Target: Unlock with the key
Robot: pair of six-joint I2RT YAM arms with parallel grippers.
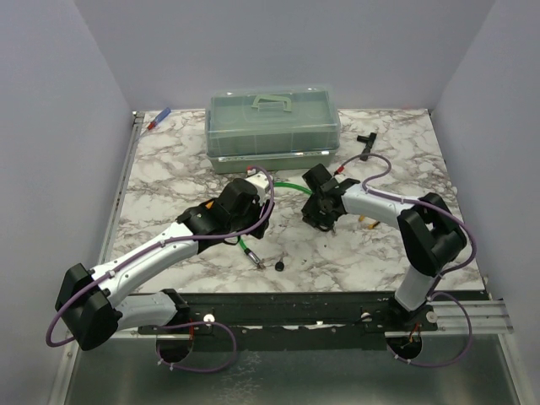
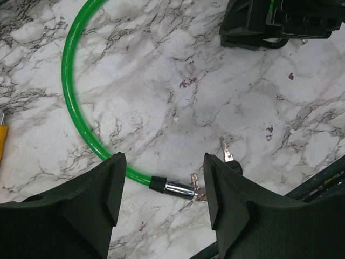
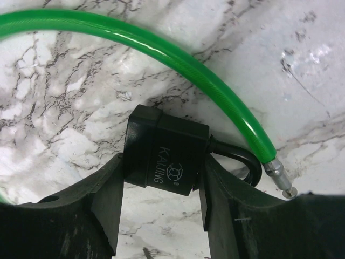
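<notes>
Jaws status: right jaws clamp small black metal padlock (image 3: 161, 162); left jaws open beside tiny black-headed silver key (image 2: 226, 151), so key pickup judged next.

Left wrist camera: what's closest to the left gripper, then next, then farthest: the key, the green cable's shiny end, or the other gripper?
1. The green cable's shiny end: right between the left gripper's fingers.
2. The key: just past the finger on the picture's right.
3. The right gripper: far off at the top right, holding the padlock.
</notes>
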